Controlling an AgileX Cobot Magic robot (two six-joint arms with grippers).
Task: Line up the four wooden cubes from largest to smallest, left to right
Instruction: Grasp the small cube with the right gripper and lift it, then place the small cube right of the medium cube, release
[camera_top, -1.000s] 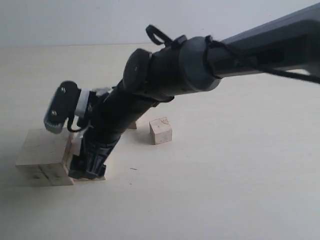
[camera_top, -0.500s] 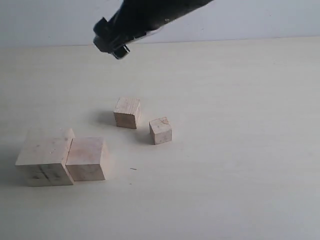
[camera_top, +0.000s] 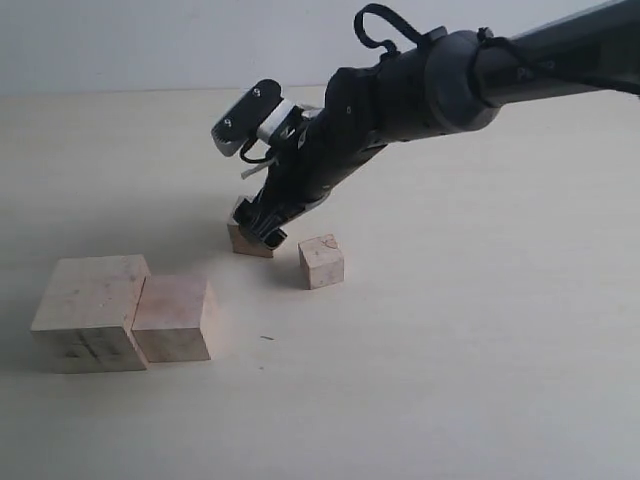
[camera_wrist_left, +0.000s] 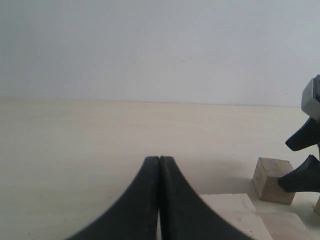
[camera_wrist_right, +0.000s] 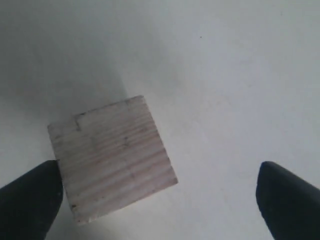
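Exterior view: your largest pale wooden cube (camera_top: 88, 310) and second pale wooden cube (camera_top: 175, 317) touch at lower left, placed. The third wooden cube (camera_top: 240, 243) and smallest wooden cube (camera_top: 321, 261) wait mid-frame. Your right gripper (camera_top: 260, 226), up top half a second ago, now straddles the third, jaws wide. Left gripper (camera_wrist_left: 159, 172) pinched empty.
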